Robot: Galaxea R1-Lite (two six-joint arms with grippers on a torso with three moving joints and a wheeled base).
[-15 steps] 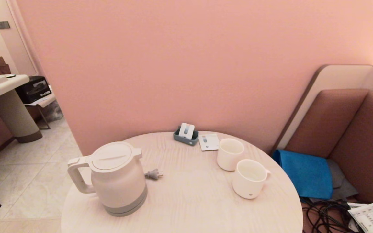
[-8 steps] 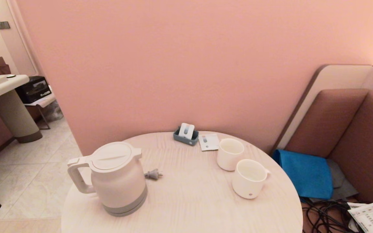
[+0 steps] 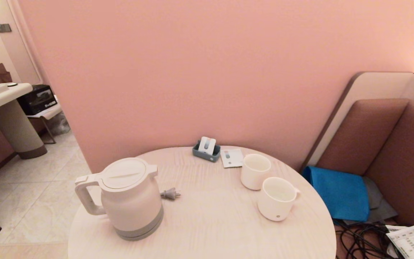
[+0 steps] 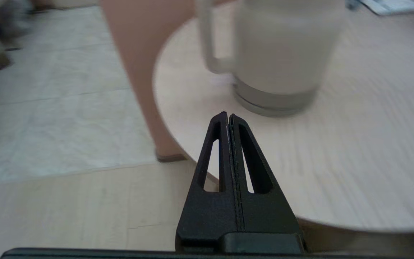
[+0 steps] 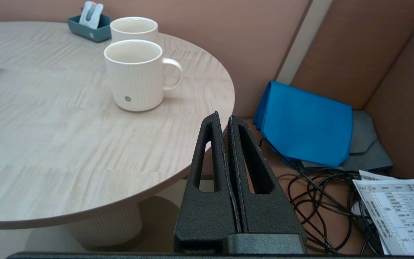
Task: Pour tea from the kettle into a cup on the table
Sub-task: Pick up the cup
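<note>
The cream-white kettle [image 3: 129,198] stands upright at the table's [image 3: 210,223] front left, lid on, loop handle pointing left. The ribbed white cup [image 3: 277,198] with a grey dot near its base stands at the right, handle to the right; the right wrist view shows the cup [image 5: 135,75] too. Neither arm shows in the head view. My left gripper [image 4: 228,116] is shut and empty, short of the kettle [image 4: 275,54], near the table's edge. My right gripper [image 5: 223,117] is shut and empty, off the table's right rim, apart from the cup.
A smooth white cup [image 3: 255,171] stands just behind the ribbed one. A grey plug [image 3: 170,194] lies beside the kettle. A teal holder [image 3: 206,150] and a paper card [image 3: 231,158] sit at the back. Blue cloth [image 3: 340,192], cables [image 3: 361,239] and a printed sheet lie on the bench at right.
</note>
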